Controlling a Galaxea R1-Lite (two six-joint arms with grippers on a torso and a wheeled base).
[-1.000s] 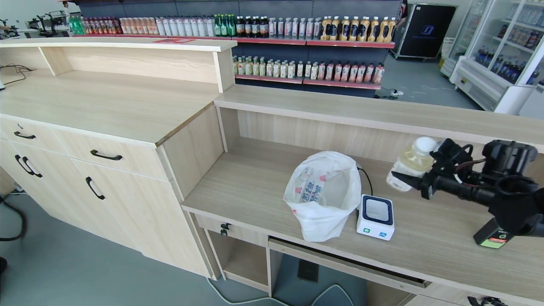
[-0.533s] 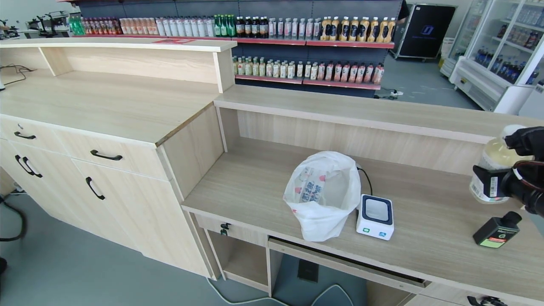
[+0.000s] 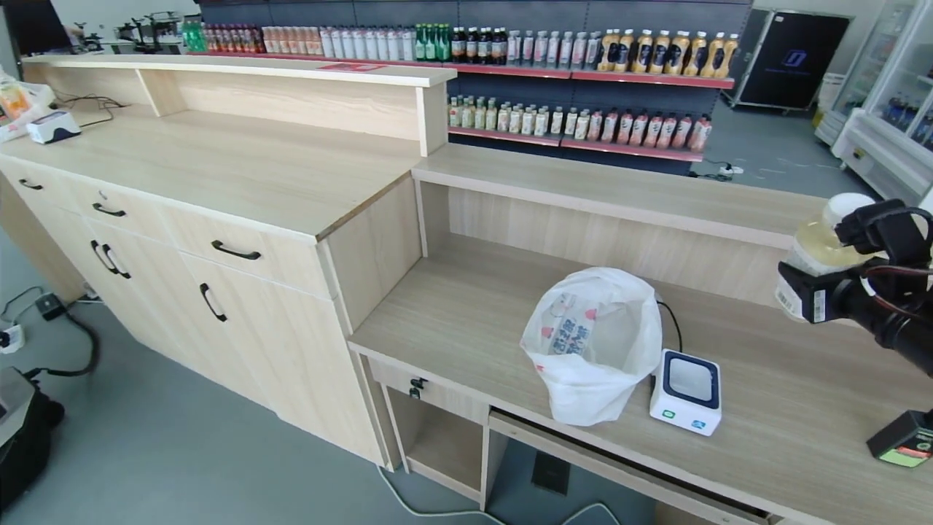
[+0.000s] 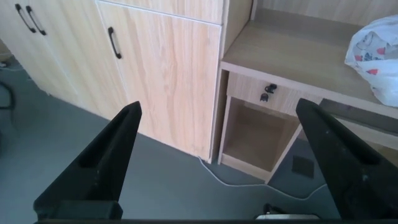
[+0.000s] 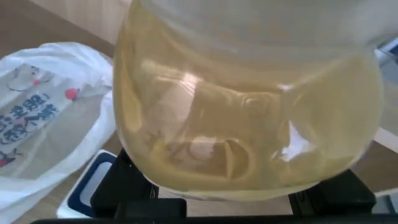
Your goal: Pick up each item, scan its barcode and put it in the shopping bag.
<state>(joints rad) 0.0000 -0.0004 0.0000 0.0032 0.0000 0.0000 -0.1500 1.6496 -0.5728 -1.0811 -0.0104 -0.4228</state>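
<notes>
Over the right end of the lower worktop point(image 3: 466, 313), the right gripper point(image 3: 838, 266) is clenched on a clear bottle point(image 3: 815, 251) of pale yellow liquid. It holds the bottle well off the surface with its white cap point(image 3: 842, 208) uppermost. A pale label with a barcode shows near the bottle's lower end. In the right wrist view the bottle point(image 5: 249, 112) sits close against the camera, a dark finger on each side of it.

Near the front edge, about midway along the worktop, the white shopping bag point(image 3: 594, 343) stands with its mouth open upward and red print on its side. Nothing can be made out inside it. The white scanner point(image 3: 686, 391) sits just beside the bag, on the side toward the right end, its dark window facing up. Whether the two touch cannot be told. A black cable point(image 3: 674, 328) runs from behind the scanner toward the back edge. Close to the front right corner lies a small dark bottle point(image 3: 904, 440) with a green and red label.

The left gripper point(image 4: 219, 106) is released, its two dark fingers spread wide with nothing between them. It hangs off the front of the counter over the grey floor point(image 4: 168, 186), with the cabinet doors point(image 4: 161, 68) beyond it. The shopping bag point(image 4: 379, 56) also shows there on the worktop. Shelves of drinks point(image 3: 568, 65) line the room behind.
</notes>
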